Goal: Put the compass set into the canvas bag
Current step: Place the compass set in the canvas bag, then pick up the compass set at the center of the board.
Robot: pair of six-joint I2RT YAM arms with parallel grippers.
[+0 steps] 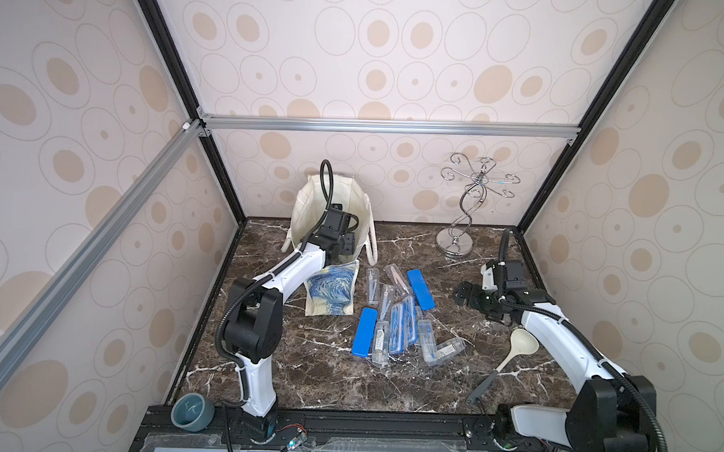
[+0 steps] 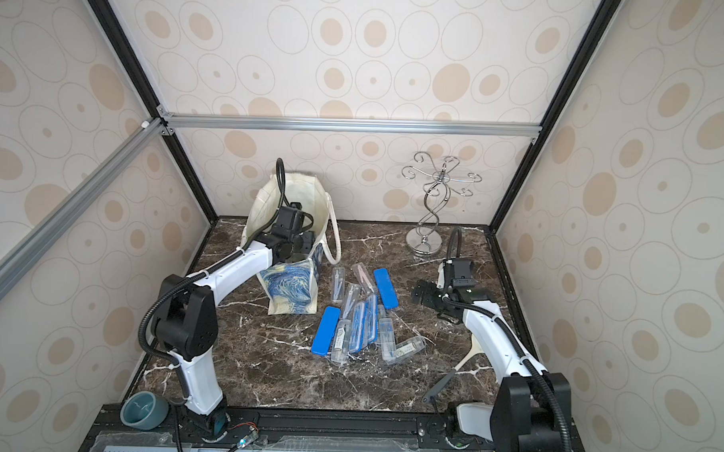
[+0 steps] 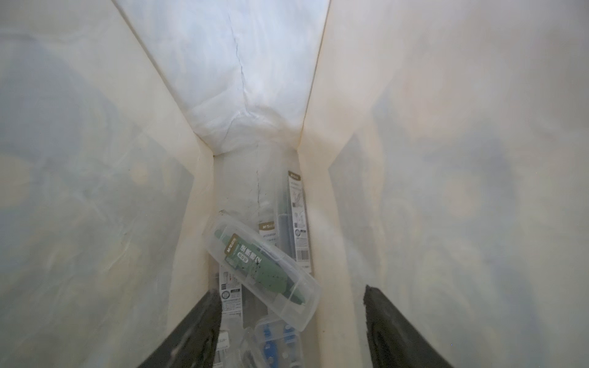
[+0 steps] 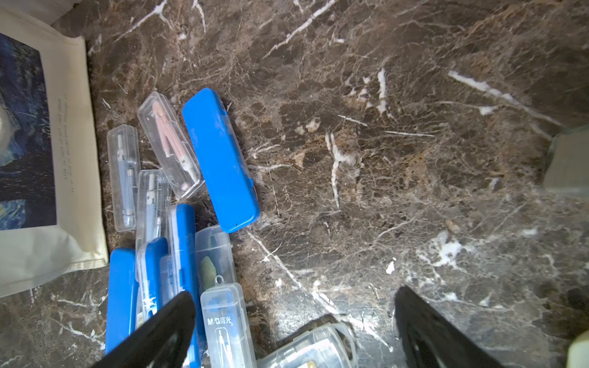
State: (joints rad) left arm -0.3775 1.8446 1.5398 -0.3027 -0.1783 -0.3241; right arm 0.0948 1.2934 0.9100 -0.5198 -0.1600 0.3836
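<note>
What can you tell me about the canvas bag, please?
The canvas bag is a cream tote standing upright on the marble table, back left, mouth open. A blue-and-yellow swirling print marks its front face; a strap handle droops at its side. The left hand reaches inside, open, above clear compass cases lying at the bottom.

Inside the canvas bag (image 3: 95, 191), cloth walls crowd the left gripper (image 3: 291, 290). In a top view, the compass sets (image 1: 394, 315) fill the middle; open table (image 1: 326, 383) lies below them, left of the ladle (image 1: 524, 343).
</note>
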